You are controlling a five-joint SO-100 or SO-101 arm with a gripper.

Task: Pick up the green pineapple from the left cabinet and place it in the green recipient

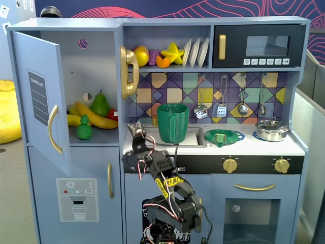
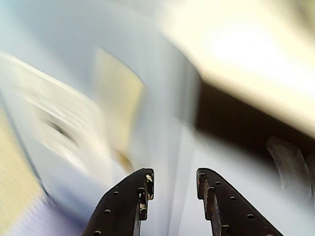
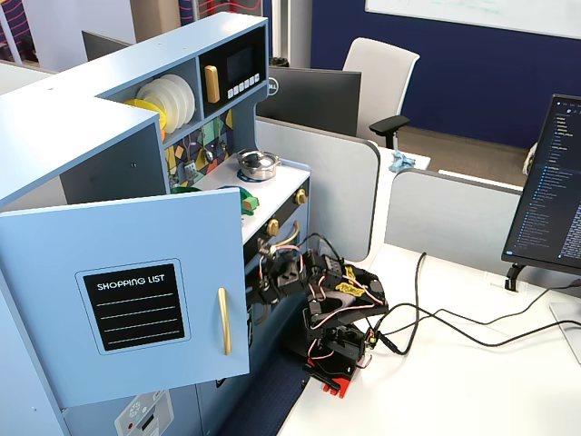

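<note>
Fixed view: green pineapple (image 1: pixel 84 128) left of hand (image 1: pixel 135 129).

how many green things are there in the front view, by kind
Front fixed view:
green pineapple: 1
green pear: 1
green recipient: 1
flat green strainer dish: 1
Total: 4

Green pineapple (image 1: pixel 84 128) inside open cabinet (image 1: pixel 76 81).
</note>
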